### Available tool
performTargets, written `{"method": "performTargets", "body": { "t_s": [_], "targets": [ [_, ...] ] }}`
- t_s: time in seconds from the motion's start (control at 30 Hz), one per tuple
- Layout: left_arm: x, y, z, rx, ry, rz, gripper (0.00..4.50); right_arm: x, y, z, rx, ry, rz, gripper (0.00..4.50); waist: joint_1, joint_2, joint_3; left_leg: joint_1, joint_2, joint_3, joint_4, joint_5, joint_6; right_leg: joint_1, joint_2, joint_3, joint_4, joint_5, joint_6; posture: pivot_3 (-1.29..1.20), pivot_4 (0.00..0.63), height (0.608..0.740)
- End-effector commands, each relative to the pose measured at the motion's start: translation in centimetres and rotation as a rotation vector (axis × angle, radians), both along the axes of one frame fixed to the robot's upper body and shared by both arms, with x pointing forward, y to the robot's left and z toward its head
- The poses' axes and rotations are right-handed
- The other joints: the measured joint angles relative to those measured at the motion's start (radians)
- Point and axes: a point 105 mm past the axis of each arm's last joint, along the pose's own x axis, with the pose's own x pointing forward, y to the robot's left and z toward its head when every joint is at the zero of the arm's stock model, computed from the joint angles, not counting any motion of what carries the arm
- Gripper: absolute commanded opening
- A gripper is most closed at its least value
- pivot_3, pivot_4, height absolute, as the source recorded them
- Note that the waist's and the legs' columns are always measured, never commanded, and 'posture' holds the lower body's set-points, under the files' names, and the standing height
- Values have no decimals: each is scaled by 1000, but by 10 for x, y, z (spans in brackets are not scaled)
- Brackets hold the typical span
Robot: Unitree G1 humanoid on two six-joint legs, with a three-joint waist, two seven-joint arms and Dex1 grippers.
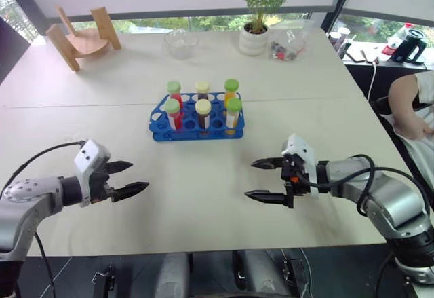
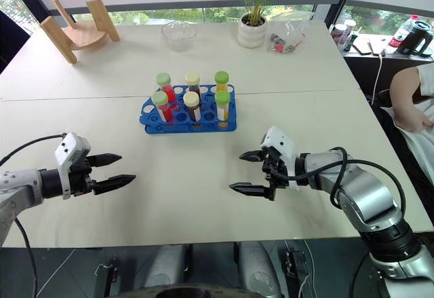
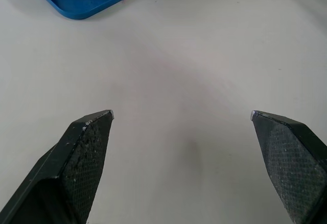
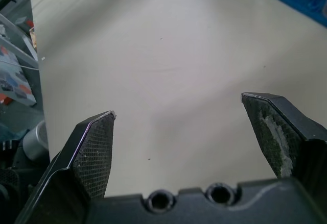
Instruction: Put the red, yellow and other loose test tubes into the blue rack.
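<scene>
We see our two grippers hanging above the pale surface [image 1: 203, 210] with nothing in them. The left gripper [image 1: 127, 178] has its two black fingers [image 3: 87, 152] spread wide apart, gripping and touching nothing, their tips aimed inward across the surface. The right gripper [image 1: 266, 180] likewise has its two black fingers [image 4: 94, 150] wide apart and empty, tips aimed toward the left gripper. The two grippers face each other, well apart. Beyond them, between the two and further back on the surface, sits the one bright blue rectangular plastic rack with a grid of round holes [image 1: 157, 123], its long axis running left to right. In it we count six clear capped tubes, all standing upright with caps up, in two rows of three. The near row holds a red tube with green cap [image 1: 173, 112], a dark brown tube with cream cap [image 1: 203, 111] and a yellow tube with green cap [image 1: 234, 110]. The back row holds another red tube with green cap [image 1: 174, 89], a cream-capped tube [image 1: 202, 88] and an orange tube with green cap [image 1: 231, 87].
</scene>
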Motion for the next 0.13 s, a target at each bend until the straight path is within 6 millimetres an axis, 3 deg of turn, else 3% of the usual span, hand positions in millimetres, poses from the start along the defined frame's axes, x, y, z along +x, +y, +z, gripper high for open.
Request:
{"method": "performTargets", "body": {
  "t_s": [0.03, 0.13],
  "targets": [
    [3, 4, 10, -2, -56, 22, 4462, 3, 5, 9, 9, -37, 17, 4380, 0, 0, 0, 0, 0, 0, 0, 0, 0, 0, 0, 0, 0, 0, 0, 0, 150, 740],
    [7, 3, 11, -9, -75, 35, 4462, 4, 7, 10, 15, -43, 21, 4380, 0, 0, 0, 0, 0, 0, 0, 0, 0, -1, 0, 0, 0, 0, 0, 0, 150, 740]
  ]
}}
